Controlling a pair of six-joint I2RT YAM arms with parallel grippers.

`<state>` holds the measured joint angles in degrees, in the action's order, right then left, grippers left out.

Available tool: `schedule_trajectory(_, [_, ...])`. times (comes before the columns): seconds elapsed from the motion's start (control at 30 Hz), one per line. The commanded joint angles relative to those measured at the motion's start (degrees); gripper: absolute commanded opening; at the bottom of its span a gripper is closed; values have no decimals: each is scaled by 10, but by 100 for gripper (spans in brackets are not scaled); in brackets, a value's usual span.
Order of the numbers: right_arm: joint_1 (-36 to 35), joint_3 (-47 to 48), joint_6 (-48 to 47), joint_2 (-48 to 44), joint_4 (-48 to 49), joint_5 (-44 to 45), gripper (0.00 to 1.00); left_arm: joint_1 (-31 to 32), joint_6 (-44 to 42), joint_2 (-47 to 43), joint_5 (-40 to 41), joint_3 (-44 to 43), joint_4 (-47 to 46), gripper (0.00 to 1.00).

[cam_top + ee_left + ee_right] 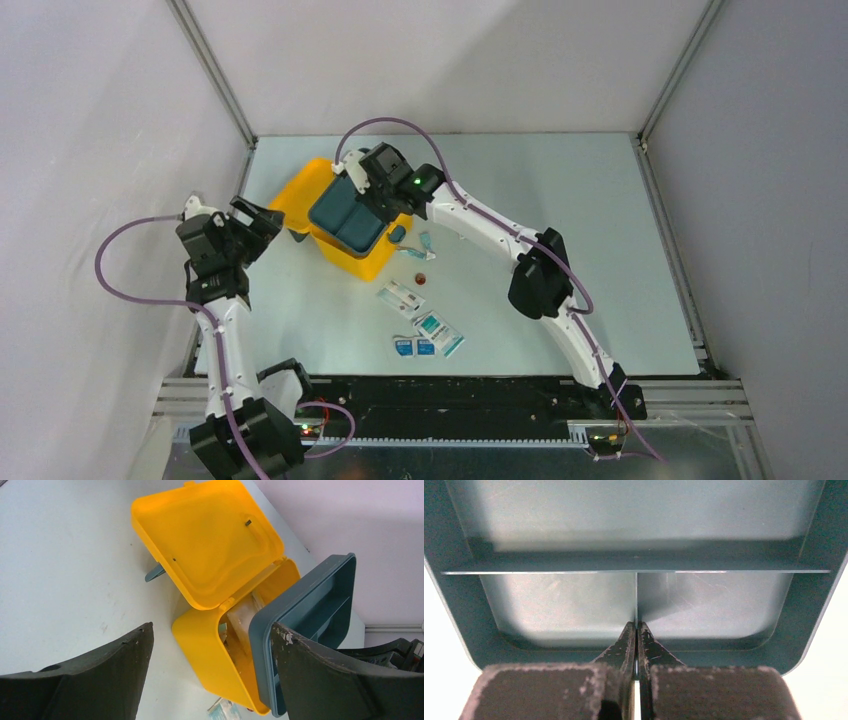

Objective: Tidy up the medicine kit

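Observation:
The medicine kit is a bright yellow box standing open at the table's back left, its lid swung back. My right gripper is shut on the centre divider of a dark teal divided tray and holds it tilted over the kit's opening. In the right wrist view the closed fingertips pinch the divider of the tray. My left gripper is open and empty just left of the kit. In the left wrist view the gripper frames the box body and the tray.
Several flat medicine sachets lie on the table in front of the kit. A small red item and a small blue item lie beside its right side. A beige packet shows inside the box. Enclosure walls stand close on the left.

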<state>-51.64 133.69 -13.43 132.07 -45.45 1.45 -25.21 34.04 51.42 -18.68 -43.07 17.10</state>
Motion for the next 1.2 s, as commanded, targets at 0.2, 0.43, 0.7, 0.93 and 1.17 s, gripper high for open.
schedule_trajectory(0.2, [3,37,45,7,8,-49,0,-6,0,-1,-12,11,-31,91])
schedule_trajectory(0.43, [2,36,48,17,3,-57,0,-7,1,-1,-15,15,-33,90])
schedule_trajectory(0.7, [8,40,42,27,5,-39,0,-6,-1,0,-14,15,-35,90])
schedule_trajectory(0.93, [10,39,42,29,11,-15,0,-7,0,-2,-16,18,-38,90])
schedule_trajectory(1.17, [4,37,33,27,11,-15,0,-7,1,-2,-18,19,-40,90])
